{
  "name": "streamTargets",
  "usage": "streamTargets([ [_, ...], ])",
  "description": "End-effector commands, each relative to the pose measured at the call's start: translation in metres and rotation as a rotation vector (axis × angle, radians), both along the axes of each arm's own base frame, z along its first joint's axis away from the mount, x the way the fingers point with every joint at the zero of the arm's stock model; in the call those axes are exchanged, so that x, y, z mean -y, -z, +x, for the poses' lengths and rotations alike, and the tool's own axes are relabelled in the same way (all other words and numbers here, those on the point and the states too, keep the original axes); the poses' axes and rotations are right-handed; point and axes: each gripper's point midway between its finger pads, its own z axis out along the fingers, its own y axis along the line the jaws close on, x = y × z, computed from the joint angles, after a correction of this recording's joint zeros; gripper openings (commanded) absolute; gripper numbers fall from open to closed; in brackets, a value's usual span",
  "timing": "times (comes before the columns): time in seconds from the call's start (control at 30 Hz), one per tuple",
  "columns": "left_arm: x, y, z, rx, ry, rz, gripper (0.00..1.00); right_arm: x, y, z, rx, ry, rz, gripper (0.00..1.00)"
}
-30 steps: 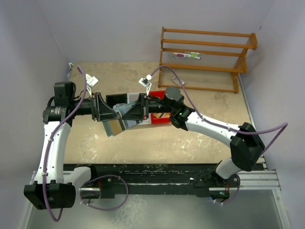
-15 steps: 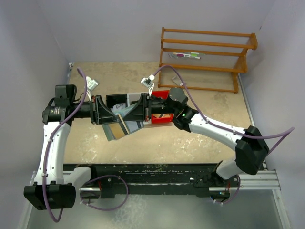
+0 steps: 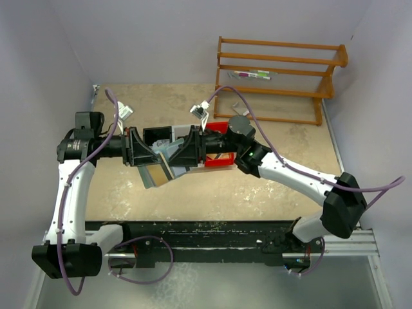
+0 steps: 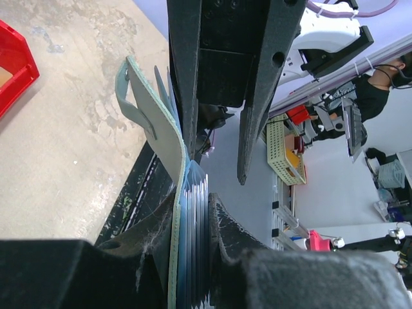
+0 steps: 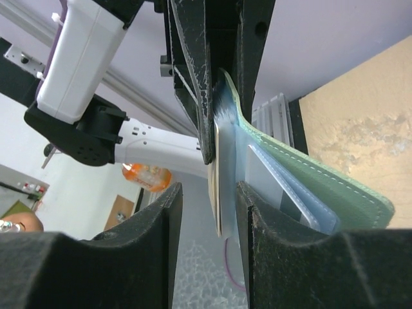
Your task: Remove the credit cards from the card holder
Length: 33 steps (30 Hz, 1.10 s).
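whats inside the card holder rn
Several blue credit cards stand edge-on inside the card holder, pinched by the left gripper. Their faces are partly hidden by its flap and the fingers.

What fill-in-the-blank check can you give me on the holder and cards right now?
The card holder is clamped by the ____ arm's fingers. The credit cards stacked inside it look ____. The right gripper straddles one card edge with its jaws ____. The bin at the left wrist view's edge is ____.
Missing words: left; blue; open; red.
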Motion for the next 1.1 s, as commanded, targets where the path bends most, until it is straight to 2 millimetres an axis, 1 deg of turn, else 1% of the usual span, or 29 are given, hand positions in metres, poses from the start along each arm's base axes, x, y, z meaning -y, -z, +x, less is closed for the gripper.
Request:
streamTargets([
  [0.0,0.003,-0.028,-0.011,0.056,0.059,-0.061,0.13,-0.008,0.004,-0.002,0.039,-0.030,-0.022,0.41],
  [0.07,0.003,-0.029,-0.011,0.054,0.059,-0.062,0.13,-0.012,0.007,-0.004,0.037,-0.048,-0.028,0.40],
  [0.13,0.003,-0.029,-0.011,0.051,0.059,-0.062,0.13,-0.015,0.006,-0.007,0.041,-0.066,-0.022,0.37],
  [0.23,0.002,-0.022,-0.003,0.045,0.016,-0.017,0.14,-0.019,0.002,-0.012,0.051,-0.093,-0.007,0.33],
  [0.37,-0.001,-0.005,0.014,0.011,-0.051,0.044,0.14,-0.023,0.002,-0.012,0.048,-0.107,-0.011,0.24],
  [0.4,-0.002,-0.001,0.018,-0.002,-0.064,0.055,0.14,-0.025,0.006,-0.010,0.039,-0.103,-0.024,0.23],
  [0.47,-0.003,0.007,0.029,-0.029,-0.097,0.080,0.14,-0.031,0.019,-0.002,0.024,-0.079,-0.068,0.22],
  [0.53,-0.004,0.010,0.034,-0.043,-0.103,0.082,0.16,-0.037,0.035,0.009,0.000,-0.045,-0.124,0.20],
  [0.6,-0.003,0.009,0.036,-0.054,-0.092,0.070,0.19,-0.040,0.049,0.016,-0.009,-0.022,-0.169,0.14],
  [0.63,-0.003,0.007,0.035,-0.056,-0.080,0.058,0.22,-0.040,0.054,0.015,-0.018,-0.031,-0.182,0.10],
  [0.67,-0.002,0.005,0.033,-0.058,-0.069,0.048,0.26,-0.040,0.054,0.011,-0.032,-0.049,-0.166,0.06],
  [0.7,-0.002,0.003,0.031,-0.055,-0.058,0.038,0.30,-0.039,0.048,0.008,-0.046,-0.065,-0.132,0.01],
  [0.77,0.000,-0.002,0.024,-0.043,-0.026,0.012,0.38,-0.036,0.041,0.002,-0.055,-0.087,-0.066,0.00],
  [0.8,0.000,-0.004,0.019,-0.045,-0.006,-0.007,0.43,-0.033,0.031,0.000,-0.045,-0.100,-0.017,0.00],
  [0.87,0.002,-0.009,0.010,-0.037,0.036,-0.049,0.49,-0.028,0.024,0.003,-0.057,-0.098,0.029,0.00],
  [0.97,0.002,-0.016,0.001,-0.036,0.084,-0.108,0.50,-0.024,0.013,0.007,-0.079,-0.075,0.092,0.00],
  [1.07,0.003,-0.018,-0.003,-0.033,0.104,-0.137,0.50,-0.021,0.009,0.015,-0.109,-0.026,0.119,0.00],
])
